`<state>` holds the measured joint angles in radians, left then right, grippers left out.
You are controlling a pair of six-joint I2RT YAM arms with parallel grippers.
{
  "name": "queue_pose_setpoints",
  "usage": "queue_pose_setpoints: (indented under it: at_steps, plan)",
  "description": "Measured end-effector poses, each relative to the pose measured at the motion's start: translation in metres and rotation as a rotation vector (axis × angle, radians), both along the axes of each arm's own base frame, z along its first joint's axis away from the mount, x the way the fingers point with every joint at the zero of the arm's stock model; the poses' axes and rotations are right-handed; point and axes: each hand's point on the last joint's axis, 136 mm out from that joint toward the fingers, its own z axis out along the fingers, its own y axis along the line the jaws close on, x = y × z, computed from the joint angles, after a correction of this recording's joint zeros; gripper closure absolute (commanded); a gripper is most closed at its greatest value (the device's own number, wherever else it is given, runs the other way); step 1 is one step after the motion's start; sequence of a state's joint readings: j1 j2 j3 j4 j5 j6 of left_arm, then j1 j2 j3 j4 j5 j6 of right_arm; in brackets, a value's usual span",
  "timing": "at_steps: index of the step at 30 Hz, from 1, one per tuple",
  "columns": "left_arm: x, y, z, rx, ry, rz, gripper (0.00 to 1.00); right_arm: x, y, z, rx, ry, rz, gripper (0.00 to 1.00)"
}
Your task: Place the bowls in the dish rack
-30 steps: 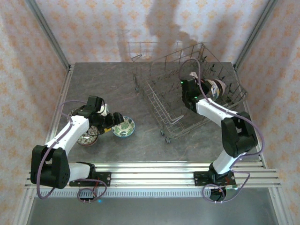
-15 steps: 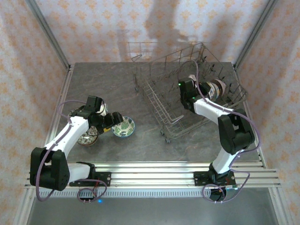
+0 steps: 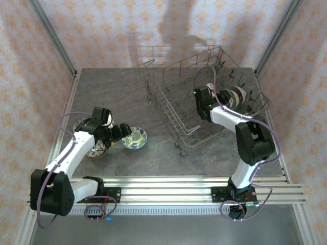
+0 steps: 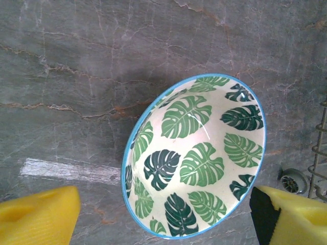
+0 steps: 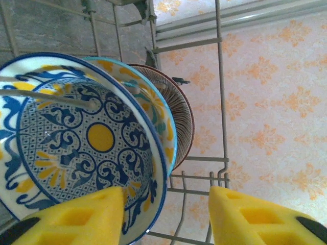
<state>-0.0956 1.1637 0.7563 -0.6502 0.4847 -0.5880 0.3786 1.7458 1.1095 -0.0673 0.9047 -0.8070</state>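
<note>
A white bowl with green leaves and a blue rim (image 4: pixel 196 158) lies on the grey table, also seen as the leaf bowl (image 3: pixel 135 138). My left gripper (image 4: pixel 163 224) is open, and its yellow fingers (image 4: pixel 38 214) straddle the bowl's near rim without touching it. Two more bowls (image 3: pixel 95 149) sit by the left arm. In the dish rack (image 3: pixel 173 109), a blue-and-yellow bowl (image 5: pixel 87 138) stands on edge between tines, with a teal-rimmed bowl (image 5: pixel 166 125) and a brown striped bowl (image 5: pixel 183 109) behind it. My right gripper (image 5: pixel 166 219) is open, with the blue bowl's rim between its pads.
The rack's corner caster (image 4: pixel 291 181) and wire side (image 4: pixel 322 153) stand just right of the leaf bowl. Rack wires (image 5: pixel 219 102) cross close around my right gripper. Patterned walls enclose the table, and the arm bases sit on the rail at the near edge.
My right gripper has opened off the blue-and-yellow bowl, which stays standing in the rack. The left arm has shifted slightly away from the leaf bowl, still open.
</note>
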Motion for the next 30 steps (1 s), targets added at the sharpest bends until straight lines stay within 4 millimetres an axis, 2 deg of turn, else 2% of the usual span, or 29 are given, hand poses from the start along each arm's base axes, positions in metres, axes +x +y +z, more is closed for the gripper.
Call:
queue_pose_setpoints:
  at_steps: [4,8,15,20,24,30]
  plan:
    - [-0.001,0.001,-0.002,0.002,0.007,0.011,0.12,-0.001,-0.002,0.014,0.035,-0.031,-0.018,0.18]
    - [-0.002,0.004,-0.004,0.014,0.014,0.021,0.13,-0.014,-0.003,0.038,0.095,-0.066,-0.011,0.1]
    - [-0.002,0.005,-0.012,0.04,0.039,0.023,0.16,-0.053,-0.005,0.094,0.231,-0.21,-0.008,0.1]
    - [-0.006,0.001,-0.027,0.077,0.095,-0.003,0.22,-0.085,0.012,0.126,0.36,-0.319,0.045,0.12]
    - [-0.009,-0.001,-0.038,0.108,0.135,-0.023,0.3,-0.1,0.028,0.13,0.442,-0.344,0.079,0.13]
    - [-0.007,-0.003,-0.048,0.138,0.169,-0.043,0.45,-0.112,0.048,0.114,0.513,-0.319,0.095,0.15]
